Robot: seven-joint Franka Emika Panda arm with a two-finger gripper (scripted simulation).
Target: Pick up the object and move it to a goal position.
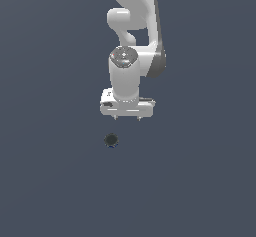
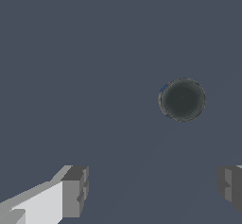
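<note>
I'm holding the gripper [image 1: 127,118] wide open and empty above the floor [image 1: 200,181], while the can [image 1: 111,140] is standing upright apart from it, offset toward the exterior view's left, not yet between the fingers [image 2: 75,190].

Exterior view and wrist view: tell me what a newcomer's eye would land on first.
The white arm with its gripper fills the upper middle of the exterior view, pointing down with its jaws spread wide. Just below it, apart from it, sits a small dark-topped can alone on the plain grey floor; the wrist view shows it ahead of the fingers.
</note>
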